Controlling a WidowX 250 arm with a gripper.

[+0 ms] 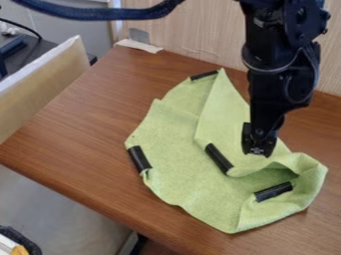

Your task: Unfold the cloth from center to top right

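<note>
The black gripper (257, 150) hangs from the upper right over the right-centre part of the green cloth (176, 167). Whether it touches the fabric I cannot tell. The cloth lies partly folded on the brown table, with one flap running from a point near the back down to the middle and a raised, curled fold at the right. Black clips or strips sit on it: one at the left edge (139, 159), one at the flap's corner in the middle (218, 159), one by the right fold (273, 191) and one at the back (204, 75).
The brown wooden table (73, 134) has a front edge slanting from left to lower right. A wood-grain panel (193, 30) stands behind it. A pale board (47, 79) rises beyond the left edge, and tape (138, 46) lies at the back corner.
</note>
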